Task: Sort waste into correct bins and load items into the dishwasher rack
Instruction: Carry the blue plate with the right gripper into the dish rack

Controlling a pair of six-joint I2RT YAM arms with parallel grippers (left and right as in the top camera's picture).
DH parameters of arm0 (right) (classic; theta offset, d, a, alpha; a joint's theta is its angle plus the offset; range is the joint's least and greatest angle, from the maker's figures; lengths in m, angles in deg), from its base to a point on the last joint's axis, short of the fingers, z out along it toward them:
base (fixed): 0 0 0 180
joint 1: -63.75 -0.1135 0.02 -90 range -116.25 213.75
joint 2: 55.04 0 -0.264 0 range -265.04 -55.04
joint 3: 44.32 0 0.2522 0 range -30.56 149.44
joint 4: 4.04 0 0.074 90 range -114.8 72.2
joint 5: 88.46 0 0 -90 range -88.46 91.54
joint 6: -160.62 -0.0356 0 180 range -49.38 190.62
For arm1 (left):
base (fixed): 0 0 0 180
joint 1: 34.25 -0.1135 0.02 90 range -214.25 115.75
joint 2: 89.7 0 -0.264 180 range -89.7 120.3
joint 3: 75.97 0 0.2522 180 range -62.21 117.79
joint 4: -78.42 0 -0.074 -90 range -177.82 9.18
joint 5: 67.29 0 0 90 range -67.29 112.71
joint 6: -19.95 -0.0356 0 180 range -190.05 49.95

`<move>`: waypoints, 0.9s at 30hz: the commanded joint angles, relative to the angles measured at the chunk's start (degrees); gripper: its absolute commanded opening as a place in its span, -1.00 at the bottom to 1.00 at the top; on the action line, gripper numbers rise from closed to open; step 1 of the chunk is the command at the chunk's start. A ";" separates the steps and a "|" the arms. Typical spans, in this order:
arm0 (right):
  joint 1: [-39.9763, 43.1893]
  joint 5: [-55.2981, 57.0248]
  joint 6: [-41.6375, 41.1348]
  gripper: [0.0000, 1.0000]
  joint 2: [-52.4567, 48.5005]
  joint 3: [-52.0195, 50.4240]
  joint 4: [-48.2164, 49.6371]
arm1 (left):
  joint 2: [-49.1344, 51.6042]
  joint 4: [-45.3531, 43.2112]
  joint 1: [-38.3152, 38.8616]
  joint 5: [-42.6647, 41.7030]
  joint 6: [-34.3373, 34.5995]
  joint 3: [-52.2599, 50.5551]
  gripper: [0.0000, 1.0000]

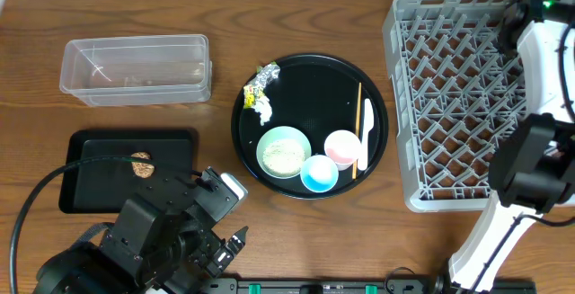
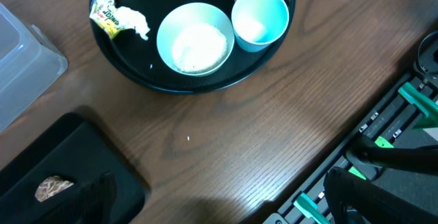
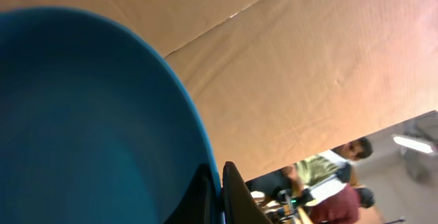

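Note:
My right gripper (image 3: 220, 191) is shut on the rim of the large dark blue plate (image 3: 89, 114), raised out of the overhead view. The grey dishwasher rack (image 1: 458, 96) stands at the right. The round black tray (image 1: 310, 60) holds crumpled foil with a yellow wrapper (image 1: 260, 83), a white paper scrap (image 1: 264, 109), the pale green bowl (image 1: 284, 152) with rice-like grains, the light blue cup (image 1: 319, 173), the pink cup (image 1: 342, 147), the white knife (image 1: 367, 123) and the chopsticks (image 1: 358, 114). My left gripper (image 1: 232, 243) is open and empty, raised near the front edge.
The clear tub (image 1: 135, 69) sits at the back left. The shallow black rectangular tray (image 1: 99, 186) lies in front of it with a brown food lump (image 1: 141, 163) in it. The right arm (image 1: 539, 51) rises over the rack's right side. A rail (image 2: 383, 135) runs along the front edge.

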 commanded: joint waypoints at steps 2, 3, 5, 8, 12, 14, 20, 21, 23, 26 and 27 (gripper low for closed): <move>-0.07 3.10 1.99 -0.94 -1.09 0.42 0.24 | 0.00 0.09 -0.24 0.28 0.33 -0.35 0.96; -0.22 2.84 1.99 -0.94 -1.42 0.42 0.28 | 0.00 0.09 -0.24 0.28 0.33 -0.35 0.96; -0.63 1.97 2.32 -0.92 -1.88 0.42 0.52 | 0.00 0.09 -0.24 0.28 0.33 -0.35 0.95; -1.84 -3.26 3.06 -0.77 -2.10 0.42 0.96 | 0.00 0.09 -0.24 0.28 0.33 -0.35 0.96; -4.00 -9.09 6.49 -0.46 -2.10 0.42 2.89 | 0.00 0.09 -0.24 0.28 0.33 -0.35 0.95; -5.42 -12.68 7.76 -0.38 -2.10 0.42 3.30 | 0.00 0.09 -0.24 0.28 0.33 -0.35 0.96; -9.05 -18.10 7.69 0.11 -2.10 0.44 2.32 | 0.00 0.04 -0.24 0.28 0.35 -0.35 0.96; -9.40 -18.12 7.67 0.19 -2.03 0.46 1.97 | 0.00 -0.11 -0.24 0.28 0.33 -0.35 0.95; -9.92 -18.64 6.38 0.31 -1.84 0.50 0.98 | 0.00 -0.11 -0.24 0.28 0.35 -0.35 0.96; -10.58 -26.51 8.20 0.53 -1.20 0.50 -0.26 | 0.00 -0.11 -0.24 0.28 0.35 -0.35 0.96; -10.73 -28.98 10.49 0.54 -1.07 0.50 -0.28 | 0.00 -0.11 -0.24 0.28 0.35 -0.35 0.96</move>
